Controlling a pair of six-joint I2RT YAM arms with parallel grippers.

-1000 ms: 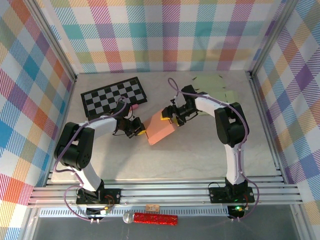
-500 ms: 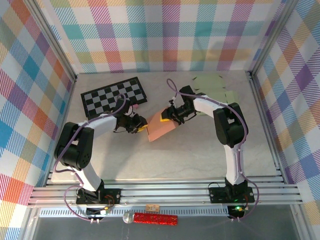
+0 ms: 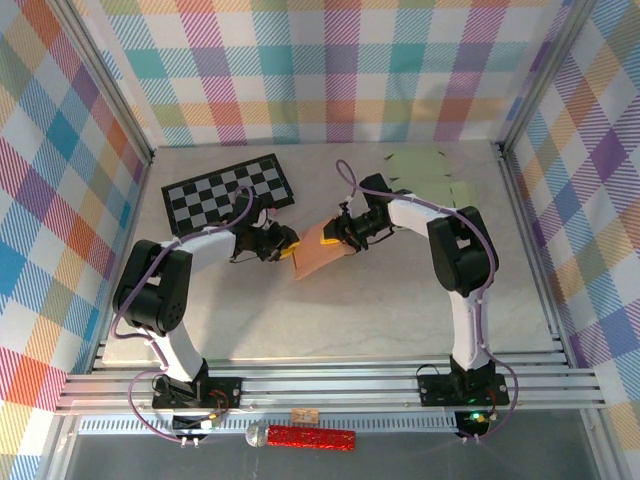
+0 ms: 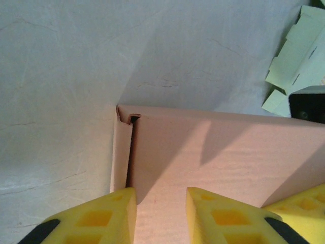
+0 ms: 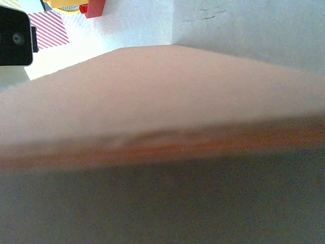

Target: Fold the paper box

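The salmon paper box (image 3: 318,252) lies at the table's centre, between both arms. In the left wrist view its flat panel (image 4: 218,152) has a narrow side flap (image 4: 121,152) folded at its left edge. My left gripper (image 3: 287,247) is at the box's left edge. Its yellow fingers (image 4: 101,221) stand apart over the panel with nothing pinched, so the left gripper (image 4: 161,208) is open. My right gripper (image 3: 334,236) is at the box's upper right edge. In the right wrist view the box (image 5: 162,96) covers the lens and hides the fingers.
A black-and-white checkerboard (image 3: 228,192) lies at the back left, with a small pink piece (image 3: 268,213) beside it. Pale green paper sheets (image 3: 430,172) lie at the back right, green sheets (image 4: 299,51) in the left wrist view. Checked walls enclose the table.
The left gripper's jaws have opened and it has shifted up and right. The box has moved toward the back and looks smaller from above. The right gripper stayed at its upper edge.
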